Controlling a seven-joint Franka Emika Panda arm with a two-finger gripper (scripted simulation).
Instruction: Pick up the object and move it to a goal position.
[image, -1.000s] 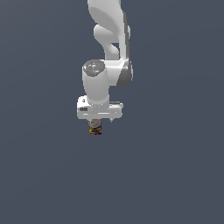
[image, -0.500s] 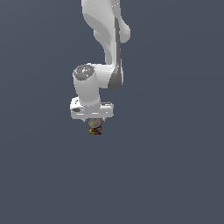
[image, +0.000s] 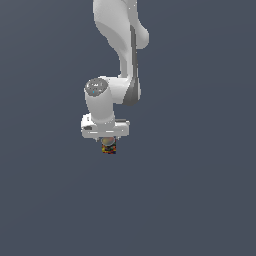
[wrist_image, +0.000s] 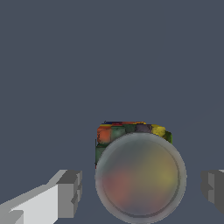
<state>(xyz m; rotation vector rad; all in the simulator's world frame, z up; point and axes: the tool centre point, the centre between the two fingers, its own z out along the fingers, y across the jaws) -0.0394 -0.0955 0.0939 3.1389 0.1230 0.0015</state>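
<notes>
Can-like object (image: 109, 146) first: it sits directly under the white gripper (wrist_image: 141, 189), narrower than the hand above it. Its red, yellow, green and dark label shows just below the hand's flat base in the exterior view. No goal marker appears in either picture, so you cannot say where it has to go.

Starting at the exterior view's left, the background is plain dark grey with no visible edge or tabletop. Whether the can rests on a surface or hangs in the air cannot be told from this view alone. Next comes the hand, pointing straight down over the can, and then the arm (image: 122, 45), which rises behind it and leans toward the exterior view's right. That vertical approach makes sense for a short upright cylinder, since it puts a finger on each side wall.

The wrist view shows more. One grey finger pad (wrist_image: 69, 192) comes first, then a strip of bare background, then the can's round, blurred metallic top. After another strip of background comes the second pad. The fingers are spread apart and straddle the can without touching it — you have it bracketed, not gripped.

By my reading, the pick is lined up but not made. The can looks roughly centred between the pads, so closing should catch it evenly. Its smooth, rounded wall could slip if the pads land too high — watch for that.
</notes>
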